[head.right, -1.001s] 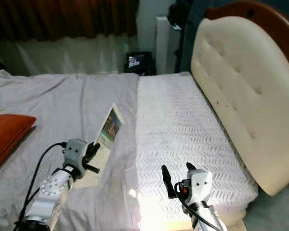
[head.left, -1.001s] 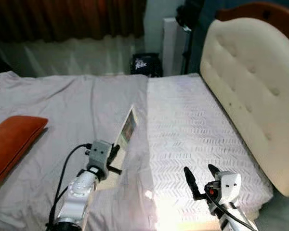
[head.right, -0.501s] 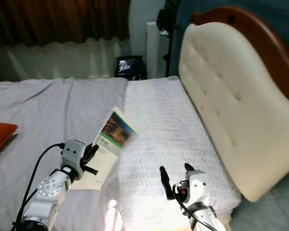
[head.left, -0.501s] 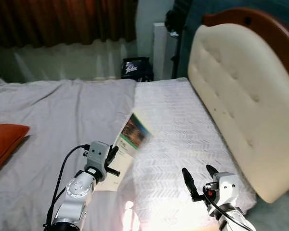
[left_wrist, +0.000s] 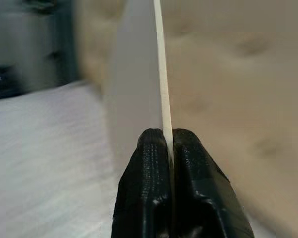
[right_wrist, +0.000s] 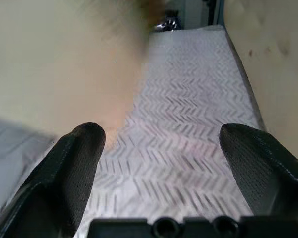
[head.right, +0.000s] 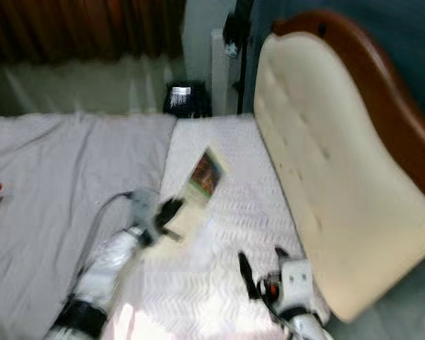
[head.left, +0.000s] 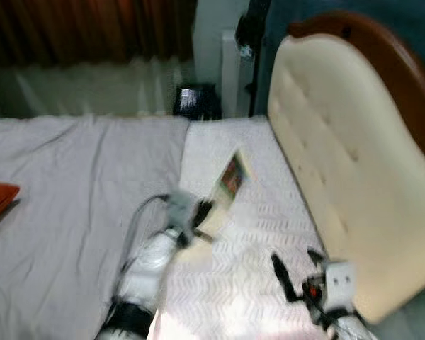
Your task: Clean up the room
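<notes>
We see our left gripper (left_wrist: 168,148), its matt black finely textured fingers (left_wrist: 144,188) pinched on a thin sheet of glossy printed paper, the booklet (head.left: 230,178). The bedspread (right_wrist: 188,124) is matt woven cloth with a raised chevron weave; the grey sheet (head.left: 78,184) beside it is smooth cloth. The headboard (head.left: 326,156) looks like cream tufted padding edged in polished wood. Our arm (head.left: 147,265) is silvery metal.

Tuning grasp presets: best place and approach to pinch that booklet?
Pinch the booklet at a thin edge, fingers closing on its two flat faces. It is a flat sheet, and the left gripper holds it that way, edge-on between its pads.
</notes>
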Tool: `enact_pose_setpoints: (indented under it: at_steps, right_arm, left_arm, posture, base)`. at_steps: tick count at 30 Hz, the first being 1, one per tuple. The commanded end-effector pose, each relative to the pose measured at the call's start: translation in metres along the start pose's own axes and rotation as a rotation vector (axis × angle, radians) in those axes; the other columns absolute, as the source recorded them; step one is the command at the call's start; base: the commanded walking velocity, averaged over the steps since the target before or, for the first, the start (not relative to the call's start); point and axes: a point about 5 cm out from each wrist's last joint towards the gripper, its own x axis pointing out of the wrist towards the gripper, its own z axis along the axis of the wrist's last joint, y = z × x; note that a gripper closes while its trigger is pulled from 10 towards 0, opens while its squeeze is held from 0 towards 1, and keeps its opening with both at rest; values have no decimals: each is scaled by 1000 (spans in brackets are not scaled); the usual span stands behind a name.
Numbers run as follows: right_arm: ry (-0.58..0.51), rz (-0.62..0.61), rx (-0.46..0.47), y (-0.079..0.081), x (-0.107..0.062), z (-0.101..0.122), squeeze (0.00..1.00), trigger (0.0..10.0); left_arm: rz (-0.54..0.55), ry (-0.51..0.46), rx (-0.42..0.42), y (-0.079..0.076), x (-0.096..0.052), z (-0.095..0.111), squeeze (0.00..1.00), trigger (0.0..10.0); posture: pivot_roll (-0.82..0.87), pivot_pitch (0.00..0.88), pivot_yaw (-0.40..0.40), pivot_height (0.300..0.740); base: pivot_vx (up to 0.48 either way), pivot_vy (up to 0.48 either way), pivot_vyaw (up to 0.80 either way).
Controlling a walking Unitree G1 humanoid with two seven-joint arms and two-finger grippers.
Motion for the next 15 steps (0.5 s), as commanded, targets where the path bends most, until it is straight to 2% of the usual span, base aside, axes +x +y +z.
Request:
enact_pose_setpoints:
  at_steps: [1, 2, 5, 6, 7, 9, 11, 12, 13, 15]
  right_arm:
    - [11, 37, -17, 7, -14, 4, 0, 10000]
    - [26, 43, -23, 8, -20, 3, 0, 10000]
    - [38, 45, -27, 9, -26, 2, 0, 10000]
    - [66, 35, -28, 11, -42, 1, 0, 10000]
    - [76, 30, -28, 13, -50, 2, 0, 10000]
    - [102, 17, -23, 14, -63, 2, 0, 10000]
    - [129, 14, -26, 17, -79, 6, 0, 10000]
    - [152, 15, -24, 18, -88, 7, 0, 10000]
    - [152, 15, -24, 18, -88, 7, 0, 10000]
    - [181, 22, -26, 20, -105, 12, 0, 10000]
  left_arm:
    - [21, 18, -45, -1, 20, 5, 0, 10000]
    - [21, 31, -57, -7, 30, 7, 0, 10000]
    - [15, 44, -76, -13, 37, 8, 0, 10000]
    - [-26, 25, -67, -32, 55, 23, 0, 10000]
    - [-45, 6, -57, -40, 61, 31, 0, 10000]
    - [-7, -43, -57, -37, 70, 51, 0, 10000]
    - [74, -80, -75, -23, 73, 65, 0, 10000]
    - [120, -85, -111, -12, 71, 66, 0, 10000]
    - [120, -85, -111, -12, 71, 66, 0, 10000]
    - [179, -88, -197, 1, 68, 66, 0, 10000]
  posture:
    - [-221, 0, -15, 740]
    - [-232, 0, -18, 740]
    - [-251, 7, -19, 740]
    - [-312, 46, -13, 740]
    - [-330, 64, -13, 740]
    - [-349, 87, -18, 740]
    - [-394, 149, -41, 740]
    - [-407, 168, -57, 740]
    - [-407, 168, -57, 740]
    - [-424, 196, -76, 740]
  base:
    - [0, 0, 0]
    - [0, 0, 0]
    - [0, 0, 0]
    - [0, 0, 0]
    - [0, 0, 0]
    - [0, 0, 0]
    - [0, 0, 0]
    - [0, 0, 0]
    - [0, 0, 0]
    - [0, 0, 0]
